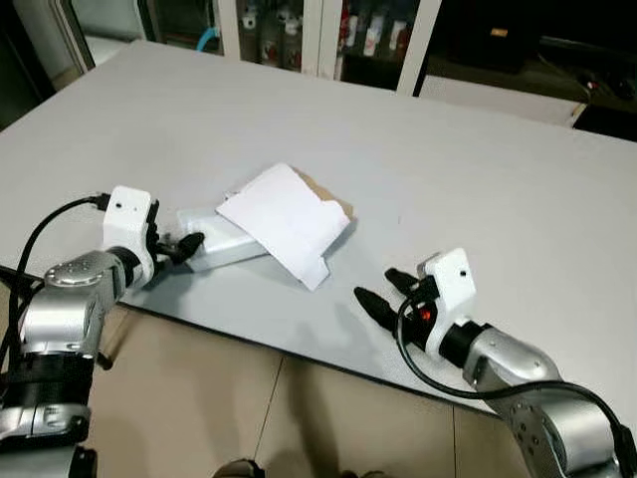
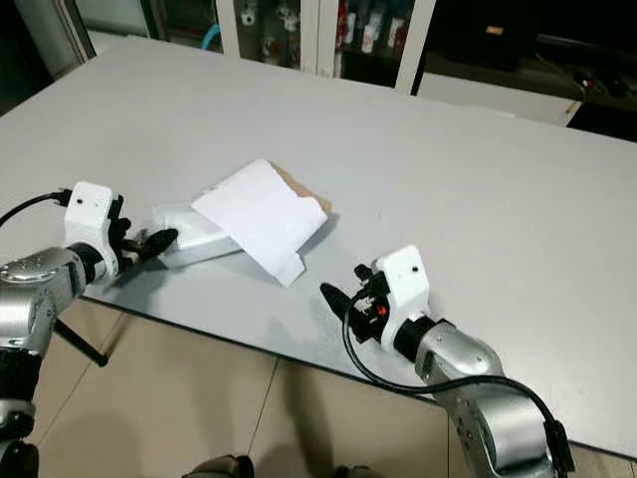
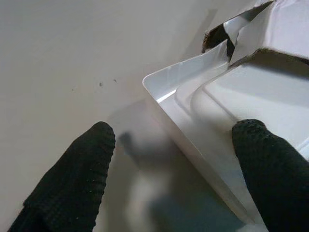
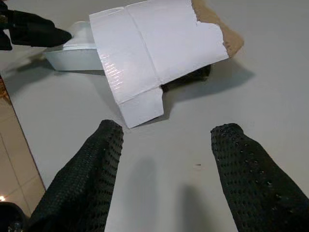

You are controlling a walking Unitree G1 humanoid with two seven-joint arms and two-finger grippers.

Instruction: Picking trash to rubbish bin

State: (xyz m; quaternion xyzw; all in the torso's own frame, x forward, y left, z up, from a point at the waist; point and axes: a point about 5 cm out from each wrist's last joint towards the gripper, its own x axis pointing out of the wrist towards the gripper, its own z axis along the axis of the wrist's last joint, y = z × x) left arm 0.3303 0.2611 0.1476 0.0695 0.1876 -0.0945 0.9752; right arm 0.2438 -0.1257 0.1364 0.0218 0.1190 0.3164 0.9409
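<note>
A white plastic tray (image 1: 214, 242) lies near the table's front edge. A torn white cardboard sheet (image 1: 286, 221) with a brown underside rests partly on top of it. My left gripper (image 1: 187, 245) is open at the tray's near end. In the left wrist view the tray's corner (image 3: 193, 106) sits between the two fingers, and one fingertip (image 3: 268, 159) is over its rim. My right gripper (image 1: 383, 295) is open low over the table, to the right of the cardboard (image 4: 154, 48) and pointing toward it. Nothing is between its fingers.
The grey table (image 1: 458, 169) stretches far back and to the right. Its front edge runs diagonally just beside both grippers, with tiled floor (image 1: 249, 418) below. Glass-door cabinets (image 1: 299, 35) stand behind the table.
</note>
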